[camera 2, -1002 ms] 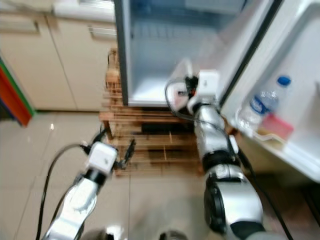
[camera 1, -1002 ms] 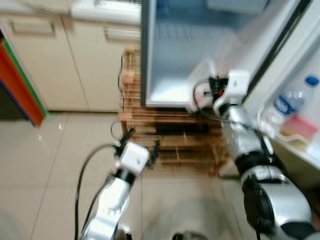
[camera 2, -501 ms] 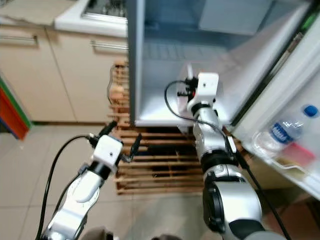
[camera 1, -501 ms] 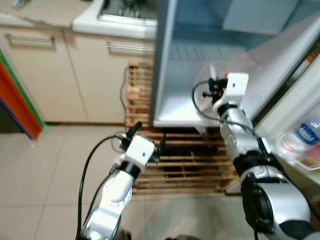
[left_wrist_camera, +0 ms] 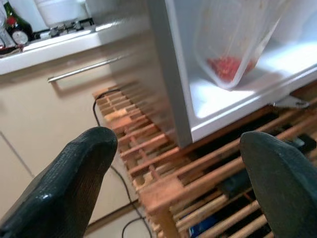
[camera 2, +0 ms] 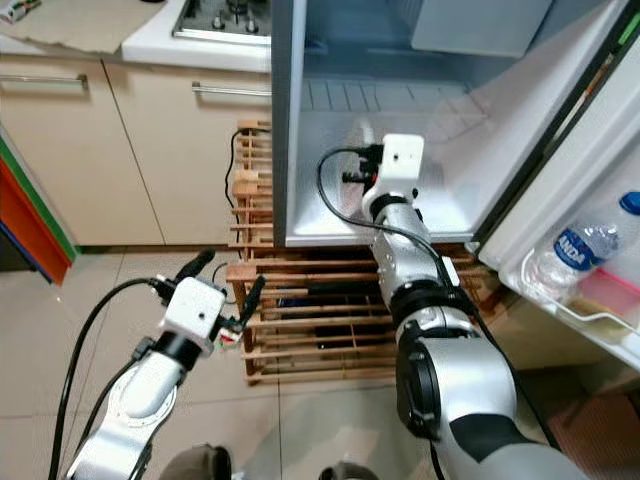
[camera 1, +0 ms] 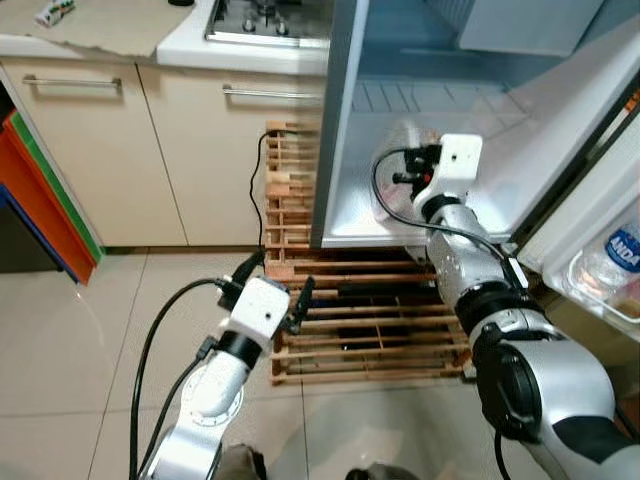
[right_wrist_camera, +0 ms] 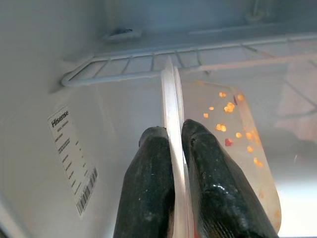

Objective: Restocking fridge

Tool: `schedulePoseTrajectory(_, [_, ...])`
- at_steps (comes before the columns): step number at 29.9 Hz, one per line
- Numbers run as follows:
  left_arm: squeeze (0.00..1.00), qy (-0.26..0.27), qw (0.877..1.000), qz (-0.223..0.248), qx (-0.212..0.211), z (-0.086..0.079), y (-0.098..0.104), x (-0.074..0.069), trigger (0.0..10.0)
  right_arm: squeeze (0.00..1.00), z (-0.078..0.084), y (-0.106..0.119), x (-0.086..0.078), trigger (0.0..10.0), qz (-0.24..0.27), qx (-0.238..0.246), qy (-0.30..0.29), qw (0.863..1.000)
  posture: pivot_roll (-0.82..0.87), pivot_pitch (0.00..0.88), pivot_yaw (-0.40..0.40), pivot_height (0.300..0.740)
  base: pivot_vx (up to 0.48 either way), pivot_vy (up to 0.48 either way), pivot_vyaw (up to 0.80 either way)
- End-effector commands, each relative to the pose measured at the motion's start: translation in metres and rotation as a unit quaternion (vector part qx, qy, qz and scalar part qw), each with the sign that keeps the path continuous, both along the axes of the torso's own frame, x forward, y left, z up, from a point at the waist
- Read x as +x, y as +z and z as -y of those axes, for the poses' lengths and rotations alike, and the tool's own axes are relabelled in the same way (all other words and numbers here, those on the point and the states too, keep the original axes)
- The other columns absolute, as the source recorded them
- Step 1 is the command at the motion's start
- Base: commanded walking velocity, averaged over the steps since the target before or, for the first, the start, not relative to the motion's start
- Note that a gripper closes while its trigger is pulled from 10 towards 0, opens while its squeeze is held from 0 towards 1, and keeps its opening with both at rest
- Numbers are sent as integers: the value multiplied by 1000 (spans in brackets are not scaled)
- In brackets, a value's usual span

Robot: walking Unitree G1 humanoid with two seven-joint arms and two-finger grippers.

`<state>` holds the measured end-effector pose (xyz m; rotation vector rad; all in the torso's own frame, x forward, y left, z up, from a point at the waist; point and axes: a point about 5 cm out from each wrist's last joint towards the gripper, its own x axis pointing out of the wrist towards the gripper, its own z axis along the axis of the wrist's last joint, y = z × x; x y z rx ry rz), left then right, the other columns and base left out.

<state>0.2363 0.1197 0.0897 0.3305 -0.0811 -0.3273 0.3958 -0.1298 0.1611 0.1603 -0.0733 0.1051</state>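
Clear plastic bag [right_wrist_camera: 218, 148] of red bits hangs inside the fridge [camera 1: 470, 190], pinched at its top edge by the closed right pincer [right_wrist_camera: 171, 148], which should lower it onto the fridge floor before letting go, while the left pincer [left_wrist_camera: 173, 163] idles wide open, empty.

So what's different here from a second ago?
Mostly the camera tilted up, bringing the stove and counter into view. The right gripper stays shut on the clear bag, still inside the fridge on its bottom shelf. The left gripper remains open, low before the wooden rack.
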Motion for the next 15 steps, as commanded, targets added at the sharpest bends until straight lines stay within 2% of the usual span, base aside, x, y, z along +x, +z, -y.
schedulePoseTrajectory(1, [0,-7,1000,3,-2,2,4,0,10000,0,2,-14,-3,0,-39,8,-3,999,149,152,-70,740,0,0,0])
schedulePoseTrajectory(2, [0,-5,1000,1,1,0,4,-2,10000,0,2,-17,-3,0,-46,13,-4,999,149,152,-70,740,0,0,0])
schedulePoseTrajectory(4, [0,3,1000,-9,9,-9,4,-13,10000,0,-6,-27,-5,0,-83,62,-2,995,190,179,-55,740,0,0,0])
schedulePoseTrajectory(6, [0,3,1000,-9,9,-9,4,-13,10000,0,-6,-27,-5,0,-83,62,-2,995,190,179,-55,740,0,0,0])
schedulePoseTrajectory(7, [0,7,1000,-15,12,-13,5,-20,10000,0,-12,-33,-6,0,-105,99,3,990,199,187,-56,740,0,0,0])
schedulePoseTrajectory(8, [0,7,1000,-15,12,-13,5,-20,10000,0,-12,-33,-6,0,-105,99,3,990,199,187,-56,740,0,0,0])
schedulePoseTrajectory(10, [0,9,1000,-18,14,-14,6,-23,10000,0,-16,-38,-8,0,-129,139,6,982,207,193,-61,740,0,0,0])
schedulePoseTrajectory(11, [0,9,1000,-18,14,-14,6,-23,10000,0,-16,-38,-8,0,-129,139,6,982,207,193,-61,740,0,0,0])
schedulePoseTrajectory(15, [0,18,999,-25,13,-16,6,-26,10000,0,-19,-45,-10,0,-162,203,-5,966,208,199,-69,740,0,0,0])
